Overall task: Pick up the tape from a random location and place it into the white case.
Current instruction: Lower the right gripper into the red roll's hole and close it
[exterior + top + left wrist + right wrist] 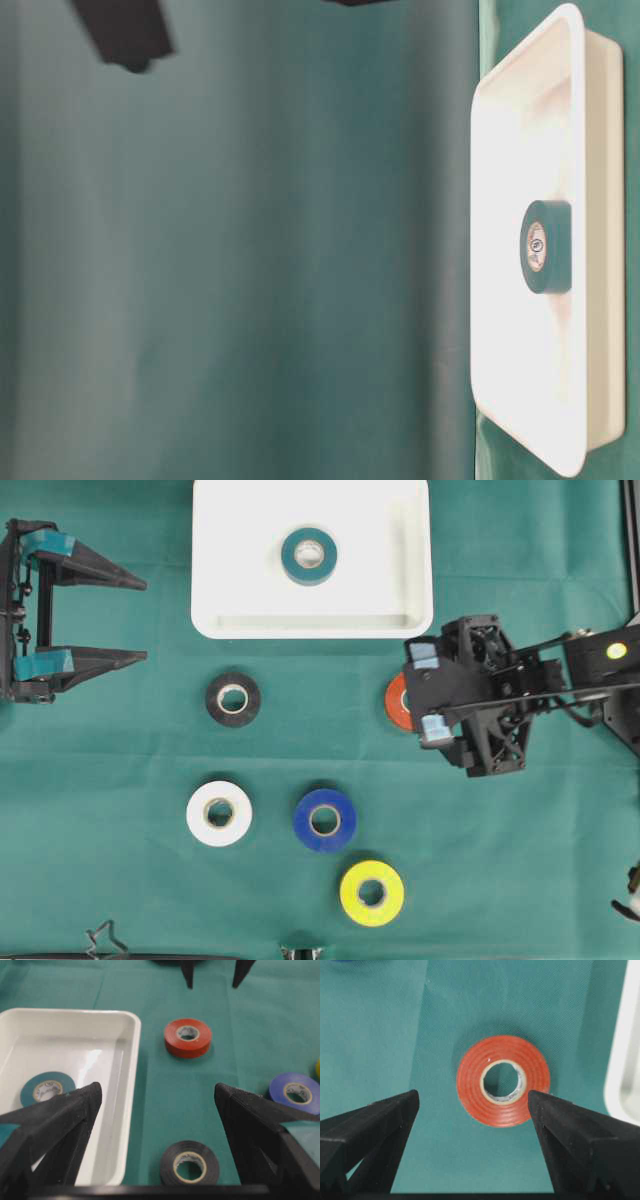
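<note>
The white case point(215, 540) lies at the table's back with a teal tape roll point(308, 556) flat inside it. A red tape roll point(397, 702) lies just in front of the case's front right corner. My right gripper point(428, 692) hangs open above it and hides half of it from overhead. In the right wrist view the red roll point(470, 1080) sits just ahead of the open gripper point(473, 1097), apart from both fingers. My left gripper point(143, 620) stands open at the far left, holding nothing. Its wrist view shows the gripper point(157, 1089), the case point(131, 1060) and the red roll point(186, 1049).
On the green cloth in front of the case lie a black roll point(233, 698), a white roll point(219, 813), a blue roll point(324, 820) and a yellow roll point(372, 892). The table-level view shows the case point(500, 150) with the teal roll point(555, 250).
</note>
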Robot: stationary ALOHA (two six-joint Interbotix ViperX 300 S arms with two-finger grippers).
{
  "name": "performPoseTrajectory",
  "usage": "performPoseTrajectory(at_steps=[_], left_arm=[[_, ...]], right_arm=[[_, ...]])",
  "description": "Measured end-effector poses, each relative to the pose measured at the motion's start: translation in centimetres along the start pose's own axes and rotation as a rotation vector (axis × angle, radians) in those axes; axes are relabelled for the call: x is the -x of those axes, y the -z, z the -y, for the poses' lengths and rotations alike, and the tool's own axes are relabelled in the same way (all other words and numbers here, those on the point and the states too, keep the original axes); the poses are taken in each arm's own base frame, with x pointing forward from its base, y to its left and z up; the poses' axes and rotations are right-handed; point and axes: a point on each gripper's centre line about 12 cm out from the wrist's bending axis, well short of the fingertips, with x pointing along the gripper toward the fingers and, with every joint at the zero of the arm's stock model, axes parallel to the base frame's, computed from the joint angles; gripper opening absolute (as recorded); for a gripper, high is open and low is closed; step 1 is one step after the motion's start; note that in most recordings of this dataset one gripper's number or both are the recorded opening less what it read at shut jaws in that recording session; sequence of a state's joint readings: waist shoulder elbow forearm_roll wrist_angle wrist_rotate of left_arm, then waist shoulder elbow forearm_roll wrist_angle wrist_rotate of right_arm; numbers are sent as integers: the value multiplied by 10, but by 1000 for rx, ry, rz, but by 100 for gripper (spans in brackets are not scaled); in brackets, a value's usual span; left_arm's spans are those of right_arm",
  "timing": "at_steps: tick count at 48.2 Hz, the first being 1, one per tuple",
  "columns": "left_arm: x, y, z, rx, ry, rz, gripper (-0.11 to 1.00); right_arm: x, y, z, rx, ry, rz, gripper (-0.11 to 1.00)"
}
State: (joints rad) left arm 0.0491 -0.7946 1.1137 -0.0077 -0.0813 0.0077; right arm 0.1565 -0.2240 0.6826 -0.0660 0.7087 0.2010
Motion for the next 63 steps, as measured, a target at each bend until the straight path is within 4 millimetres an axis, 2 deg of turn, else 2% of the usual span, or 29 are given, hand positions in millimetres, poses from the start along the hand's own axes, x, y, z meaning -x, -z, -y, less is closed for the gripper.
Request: performPoseTrajectory(at_steps=[17, 29, 38, 52, 56, 63], left_arm=[[0, 0, 0, 0, 0, 0, 97], [0, 0, 0, 0, 0, 0, 97], [0, 0, 0, 0, 0, 0, 97], [0, 0, 0, 0, 0, 0, 97], [0, 0, 0, 0, 0, 0, 97], [0, 0, 0, 0, 0, 0, 97]], right_arm=[[-48, 11, -2, 7, 5, -75, 92], [-73, 18, -2, 9, 0, -81, 92], [-87, 22, -2, 6, -2, -87, 92], [-89, 23, -3, -14, -1, -92, 91], [-90, 23, -2, -26, 0, -92, 85], [-89, 23, -3, -26, -2, -91, 53]])
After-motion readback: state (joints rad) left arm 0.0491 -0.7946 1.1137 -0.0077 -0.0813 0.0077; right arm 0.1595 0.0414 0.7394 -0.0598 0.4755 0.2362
